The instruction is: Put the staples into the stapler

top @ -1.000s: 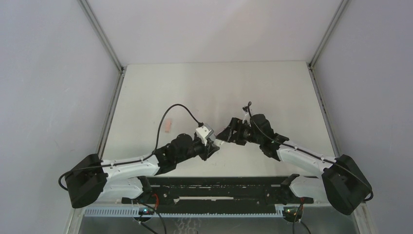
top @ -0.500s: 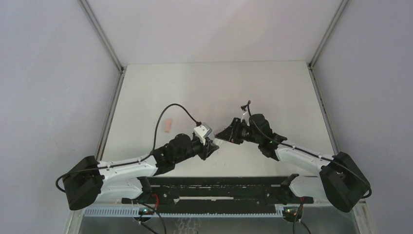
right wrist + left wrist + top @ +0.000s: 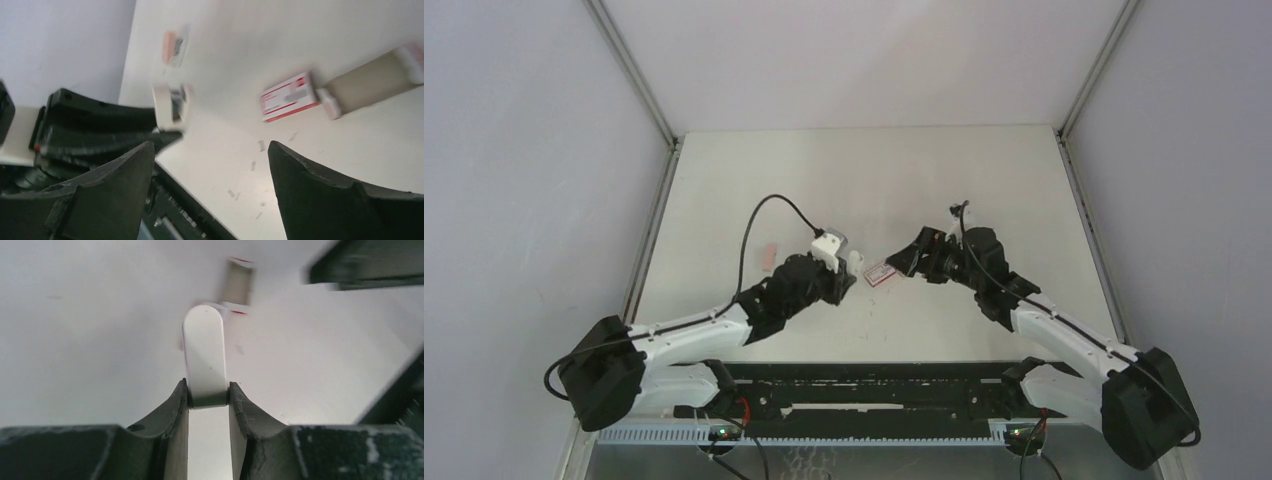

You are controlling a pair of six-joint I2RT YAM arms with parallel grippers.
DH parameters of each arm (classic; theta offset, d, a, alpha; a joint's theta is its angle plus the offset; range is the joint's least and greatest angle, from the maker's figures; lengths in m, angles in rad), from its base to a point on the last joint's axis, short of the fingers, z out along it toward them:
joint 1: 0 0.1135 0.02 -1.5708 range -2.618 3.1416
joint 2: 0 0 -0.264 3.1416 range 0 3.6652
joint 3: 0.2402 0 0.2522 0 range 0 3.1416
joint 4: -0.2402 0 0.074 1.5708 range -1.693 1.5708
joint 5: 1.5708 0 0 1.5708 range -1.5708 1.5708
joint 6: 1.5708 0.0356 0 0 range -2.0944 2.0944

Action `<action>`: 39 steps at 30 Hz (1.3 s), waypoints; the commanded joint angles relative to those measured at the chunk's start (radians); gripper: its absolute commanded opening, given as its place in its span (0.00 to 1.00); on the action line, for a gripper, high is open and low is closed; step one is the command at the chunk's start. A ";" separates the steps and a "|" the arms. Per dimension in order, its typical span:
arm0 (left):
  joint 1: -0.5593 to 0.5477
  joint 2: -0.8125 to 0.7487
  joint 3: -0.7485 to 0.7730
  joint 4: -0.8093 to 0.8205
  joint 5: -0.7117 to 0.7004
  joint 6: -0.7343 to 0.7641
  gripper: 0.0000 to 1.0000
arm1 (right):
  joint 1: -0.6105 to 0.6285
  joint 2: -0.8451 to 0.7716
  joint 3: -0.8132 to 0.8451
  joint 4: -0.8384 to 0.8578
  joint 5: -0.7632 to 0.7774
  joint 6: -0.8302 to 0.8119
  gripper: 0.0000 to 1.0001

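My left gripper is shut on a white, round-ended stapler and holds it above the table; its tip shows in the top view. Just past it lies the staples box. In the right wrist view its red-and-white sleeve has the grey tray slid out to the right. Blur hides the staples themselves. My right gripper hangs open and empty just right of the box, not touching it.
A small pink object lies on the table to the left, near the left wall. A few loose staple bits are scattered near the box. The black rail runs along the near edge.
The right gripper opened a little wider and drew back to the right. The box now lies free on the table. The left gripper moved a little farther back with the stapler.
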 commanded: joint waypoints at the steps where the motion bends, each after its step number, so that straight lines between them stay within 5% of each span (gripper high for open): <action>1: 0.176 0.081 0.116 -0.079 -0.087 -0.075 0.00 | -0.055 -0.094 0.026 -0.147 0.137 -0.150 0.83; 7: 0.385 0.295 0.240 -0.214 -0.088 -0.140 0.00 | -0.105 -0.160 0.019 -0.250 0.195 -0.214 0.82; 13: 0.435 0.403 0.281 -0.236 -0.068 -0.134 0.02 | -0.116 -0.159 -0.003 -0.246 0.205 -0.231 0.82; 14: 0.437 0.415 0.293 -0.245 -0.063 -0.131 0.08 | -0.118 -0.151 -0.004 -0.243 0.208 -0.238 0.81; 18: 0.439 0.415 0.297 -0.254 -0.061 -0.133 0.76 | -0.122 -0.115 -0.003 -0.224 0.257 -0.313 0.82; 20: 0.441 0.387 0.285 -0.237 -0.048 -0.125 0.95 | -0.131 -0.091 -0.004 -0.206 0.279 -0.357 0.82; 25: 0.520 0.279 0.273 -0.206 0.028 -0.110 1.00 | -0.221 -0.065 -0.002 -0.161 0.239 -0.410 0.83; 30: 0.789 0.058 0.108 -0.047 0.078 -0.158 1.00 | -0.361 -0.149 -0.030 -0.154 0.443 -0.431 0.84; 36: 0.916 -0.193 -0.093 0.073 -0.274 -0.078 1.00 | -0.465 -0.221 -0.171 0.056 0.638 -0.449 0.85; 39: 0.922 -0.212 -0.117 0.099 -0.305 -0.025 1.00 | -0.478 -0.188 -0.180 0.137 0.684 -0.504 0.84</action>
